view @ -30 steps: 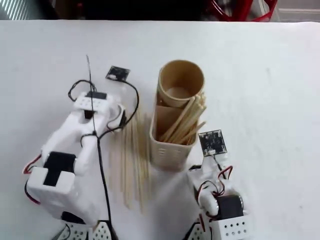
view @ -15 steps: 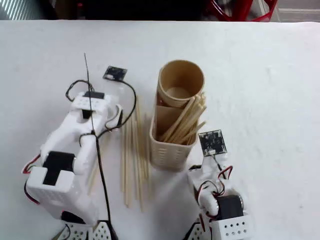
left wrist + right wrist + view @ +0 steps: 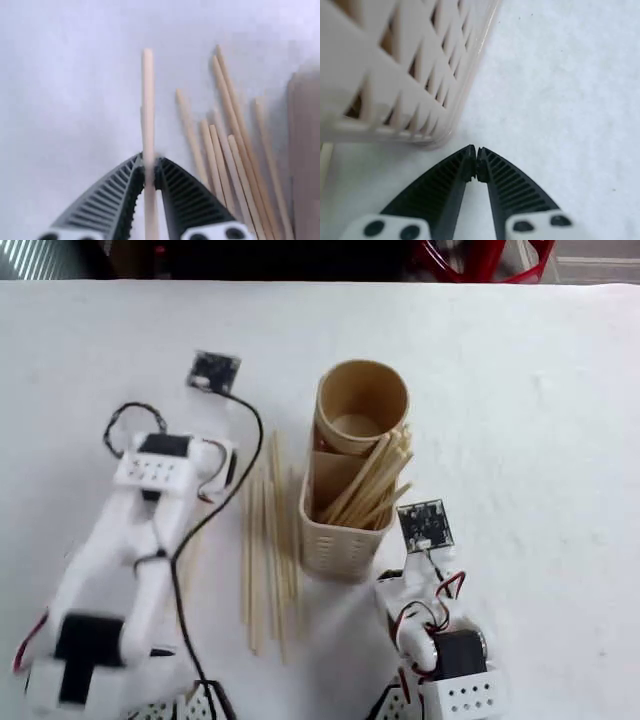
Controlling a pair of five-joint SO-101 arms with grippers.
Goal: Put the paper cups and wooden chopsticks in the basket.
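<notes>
Well, the left jaws are clamped on one thin stick point(image 3: 148, 100), and a long part of it pokes out in front. I think it could tip or slide out on the way to the basket point(image 3: 335, 540). The long free end could also bump the basket's rim. It might knock the loose sticks point(image 3: 268, 540) that lie on the bench point(image 3: 520, 390) between the left arm point(image 3: 130, 530) and the basket. The right jaws are closed together with nothing in them, low over the bench just beside the basket's near wall. A push from there could shove the basket. The basket looks crowded too: a bunch of sticks point(image 3: 375, 480) leans in its near part, so a new one may catch on them and fall out.

The jaws are black with ridged inner faces. The sticks are pale wood, smooth, straight and very thin, so I think they roll easily. The basket is cream plastic, shaped like a box, with holes cut in its walls. The cup point(image 3: 362, 405) is tan paper, round and open at the top. It stands in the far part of the basket. The bench is white and plain.
</notes>
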